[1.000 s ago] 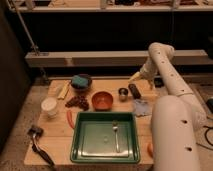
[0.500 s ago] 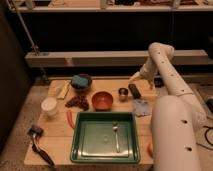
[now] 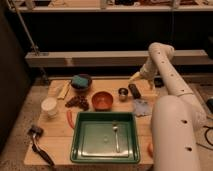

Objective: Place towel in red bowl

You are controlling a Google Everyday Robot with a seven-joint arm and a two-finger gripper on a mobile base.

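**Towel on the table, gripper at the far right corner**

We see the gripper (image 3: 136, 76) at the far right corner of the wooden table (image 3: 55, 132), just behind a dark oblong object (image 3: 135, 90). It is spread open. The towel (image 3: 141, 106), a greyish crumpled cloth, lies on the table just right of the green tray (image 3: 76, 142), apart from the gripper. The red bowl (image 3: 102, 100) sits just beyond the tray's far edge, left of a small metal cup (image 3: 122, 93). A spoon (image 3: 116, 135) lies in the tray.
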